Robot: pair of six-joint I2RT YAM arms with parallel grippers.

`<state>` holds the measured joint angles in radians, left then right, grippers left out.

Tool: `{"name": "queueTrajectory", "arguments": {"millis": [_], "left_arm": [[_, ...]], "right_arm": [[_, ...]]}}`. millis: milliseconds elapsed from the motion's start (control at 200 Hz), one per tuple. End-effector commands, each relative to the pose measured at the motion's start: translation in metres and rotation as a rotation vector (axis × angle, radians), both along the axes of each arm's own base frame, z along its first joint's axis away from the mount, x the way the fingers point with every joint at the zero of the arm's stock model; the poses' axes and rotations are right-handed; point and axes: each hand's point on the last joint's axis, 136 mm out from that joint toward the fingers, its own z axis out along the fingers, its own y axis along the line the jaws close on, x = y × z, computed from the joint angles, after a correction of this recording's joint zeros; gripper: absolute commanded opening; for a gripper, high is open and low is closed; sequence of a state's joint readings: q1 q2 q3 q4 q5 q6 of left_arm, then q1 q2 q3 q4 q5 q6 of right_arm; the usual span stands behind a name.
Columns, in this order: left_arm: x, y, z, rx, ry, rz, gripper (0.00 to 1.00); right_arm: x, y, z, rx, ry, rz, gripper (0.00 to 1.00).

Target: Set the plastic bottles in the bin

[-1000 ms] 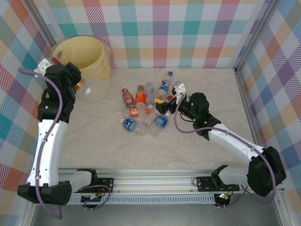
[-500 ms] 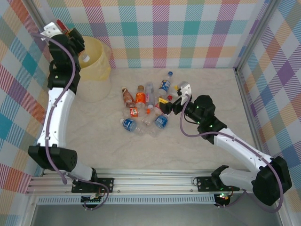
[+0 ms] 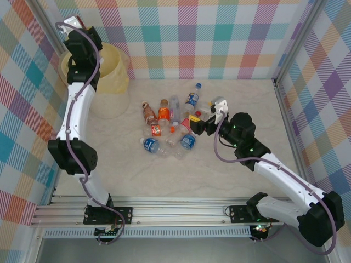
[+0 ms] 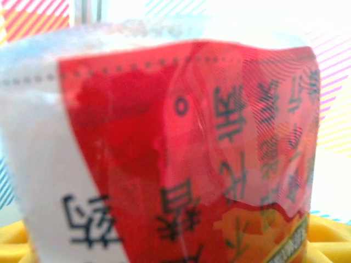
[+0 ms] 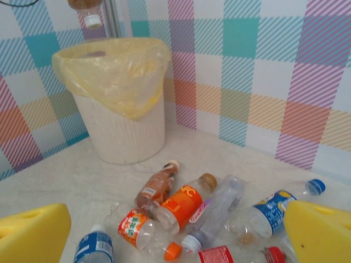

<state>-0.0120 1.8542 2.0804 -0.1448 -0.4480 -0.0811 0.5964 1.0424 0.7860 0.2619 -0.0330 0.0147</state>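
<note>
held bottle: a clear red-label bottle (image 4: 181,148) is pinched in the left end effector (image 3: 74,24) and hangs cap down above the bin
bin (image 5: 123,137): white, with a pale yellow bag folded over its rim, standing at the far left corner of the surface (image 3: 126,175)
other bottles (image 3: 167,126): lie in a loose heap mid-surface, well apart from the bin, with orange, blue, brown and red labels
right end effector (image 3: 200,121): yellow fingers spread wide with nothing between them, high above the heap's right edge

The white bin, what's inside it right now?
Inside the bin its pale yellow bag liner shows. The bottom is hidden by the rim in the right wrist view and partly by the left arm from above. The left gripper holds a red-labelled bottle above it.
</note>
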Motion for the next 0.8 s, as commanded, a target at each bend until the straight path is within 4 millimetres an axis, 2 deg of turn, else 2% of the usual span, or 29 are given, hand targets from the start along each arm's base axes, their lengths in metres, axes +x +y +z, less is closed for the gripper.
{"name": "queueTrajectory", "arguments": {"millis": [0,160,185,245,650,795], "left_arm": [[0.013,0.003,-0.014,0.019,0.072,-0.025,0.54],[0.03,-0.004,-0.042,-0.002,0.136,-0.094,0.54],[0.031,-0.006,-0.054,-0.006,0.177,-0.103,0.54],[0.035,-0.008,-0.063,-0.011,0.202,-0.117,0.54],[0.045,-0.031,-0.115,-0.058,0.368,-0.255,0.55],[0.047,-0.039,-0.13,-0.081,0.416,-0.296,0.56]], "right_arm": [[0.0,-0.002,-0.001,-0.004,0.017,-0.017,1.0],[0.002,-0.002,-0.004,-0.003,0.035,-0.026,1.0],[0.002,-0.002,-0.004,-0.003,0.039,-0.026,1.0],[0.004,-0.002,-0.006,-0.006,0.05,-0.029,1.0],[0.012,0.007,-0.017,0.001,0.096,-0.019,1.0],[0.015,0.014,-0.014,0.005,0.095,0.008,1.0]]}}
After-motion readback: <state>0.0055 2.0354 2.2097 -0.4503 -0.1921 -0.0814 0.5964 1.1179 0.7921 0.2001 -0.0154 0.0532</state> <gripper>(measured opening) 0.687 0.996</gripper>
